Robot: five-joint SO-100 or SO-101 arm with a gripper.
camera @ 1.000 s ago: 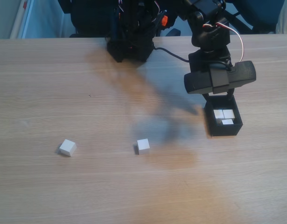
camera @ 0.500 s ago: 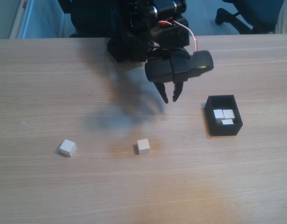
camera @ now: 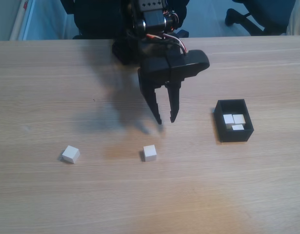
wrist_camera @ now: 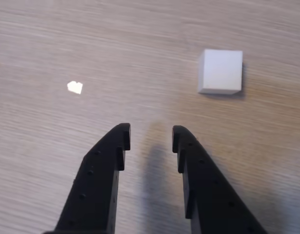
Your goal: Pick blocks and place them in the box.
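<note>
The gripper (camera: 166,120) hangs near the middle of the fixed view, its two black fingers pointing down toward the table with a clear gap between them and nothing held. In the wrist view the same gripper (wrist_camera: 150,136) comes up from the bottom edge, its fingertips apart over bare wood grain.

Just below the fingertips and a little to the left in the fixed view sits one pale block (camera: 150,152) on the table (camera: 247,195); in the wrist view this block (wrist_camera: 220,71) lies in the upper right, ahead of the right-hand finger and not touching it. A second block (camera: 70,154) rests at the lower left of the fixed view, well apart from the first. In the wrist view it (wrist_camera: 75,87) is out of sight.

The black box (camera: 233,135) stands at the right of the fixed view, level with the fingertips and well apart from them. Three pale blocks (camera: 235,120) lie inside it, bunched together.
</note>
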